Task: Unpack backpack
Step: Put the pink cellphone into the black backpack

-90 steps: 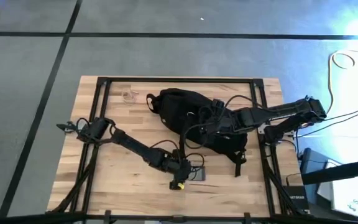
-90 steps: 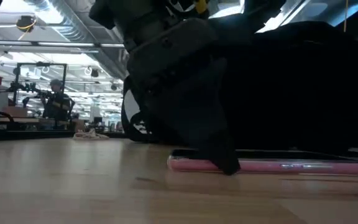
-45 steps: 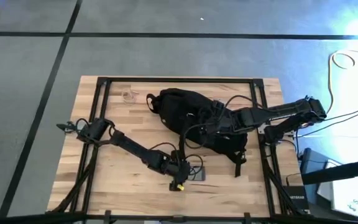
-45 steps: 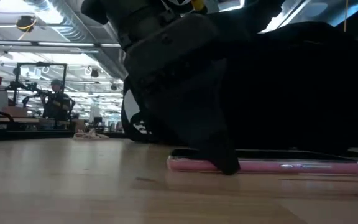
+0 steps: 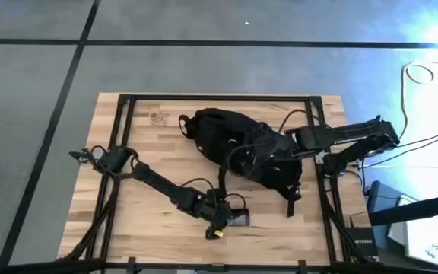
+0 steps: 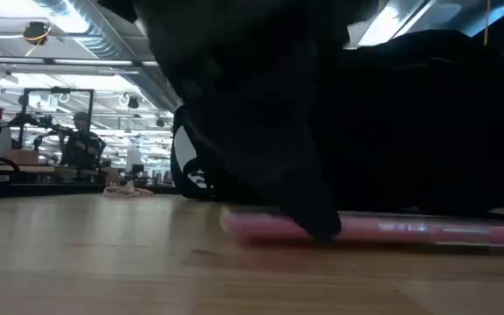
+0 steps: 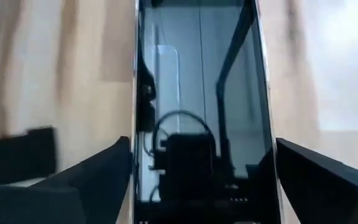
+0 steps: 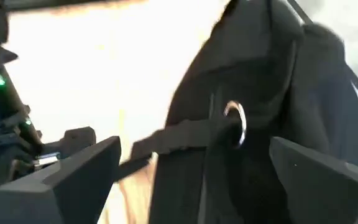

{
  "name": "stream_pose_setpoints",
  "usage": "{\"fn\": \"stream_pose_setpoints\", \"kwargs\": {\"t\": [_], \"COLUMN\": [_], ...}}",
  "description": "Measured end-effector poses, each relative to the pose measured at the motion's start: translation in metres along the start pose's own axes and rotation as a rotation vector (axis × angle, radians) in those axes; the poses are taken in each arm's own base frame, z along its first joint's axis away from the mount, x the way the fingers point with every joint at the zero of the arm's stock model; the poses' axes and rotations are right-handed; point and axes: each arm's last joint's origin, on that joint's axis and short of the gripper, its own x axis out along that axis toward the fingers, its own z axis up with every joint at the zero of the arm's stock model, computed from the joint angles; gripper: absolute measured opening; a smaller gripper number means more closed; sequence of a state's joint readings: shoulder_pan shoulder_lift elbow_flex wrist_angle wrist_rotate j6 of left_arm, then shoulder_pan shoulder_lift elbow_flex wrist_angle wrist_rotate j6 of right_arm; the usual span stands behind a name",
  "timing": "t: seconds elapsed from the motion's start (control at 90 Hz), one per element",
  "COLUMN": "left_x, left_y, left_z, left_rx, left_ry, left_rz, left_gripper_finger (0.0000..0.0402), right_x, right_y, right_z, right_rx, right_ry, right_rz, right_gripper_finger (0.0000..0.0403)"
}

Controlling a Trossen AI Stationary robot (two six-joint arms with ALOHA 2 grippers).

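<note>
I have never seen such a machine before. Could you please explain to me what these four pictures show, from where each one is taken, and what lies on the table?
This is a robot with two dark arms working at a wooden table. One picture looks straight down from above. One looks level across the tabletop. The other two come from cameras on each arm's wrist.

A large black backpack lies in the middle of the table. Near the front edge lies a flat phone in a pink case, with a dark, glossy screen.

The left gripper is down at the phone, its fingers open on either side of it; it is not clear whether they touch it. The right gripper is open at the backpack, near a strap with a metal ring, and holds nothing.
</note>
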State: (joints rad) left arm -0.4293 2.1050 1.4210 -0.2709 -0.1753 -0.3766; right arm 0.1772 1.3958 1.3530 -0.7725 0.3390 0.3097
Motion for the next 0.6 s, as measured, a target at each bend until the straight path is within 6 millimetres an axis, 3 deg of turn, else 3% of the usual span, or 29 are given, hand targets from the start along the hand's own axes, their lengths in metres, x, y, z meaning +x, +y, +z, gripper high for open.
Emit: {"fn": "stream_pose_setpoints", "kwargs": {"t": [0.4,0.6], "left_x": [-0.07,-0.104], "left_y": [0.002,0.009], "left_z": [0.031,0.04], "left_rx": [0.062,0.161], "left_ry": [-0.142,-0.202], "left_rz": [-0.011,0.106], "left_gripper_finger": [0.0341,0.0341], "right_x": [-0.059,-0.085], "right_y": [-0.005,-0.006], "right_z": [0.03,0.042], "right_rx": [-0.017,-0.014], "right_ry": [-0.048,-0.079], "right_rz": [0.244,0.327], "right_gripper_finger": [0.0392,0.0392]}}
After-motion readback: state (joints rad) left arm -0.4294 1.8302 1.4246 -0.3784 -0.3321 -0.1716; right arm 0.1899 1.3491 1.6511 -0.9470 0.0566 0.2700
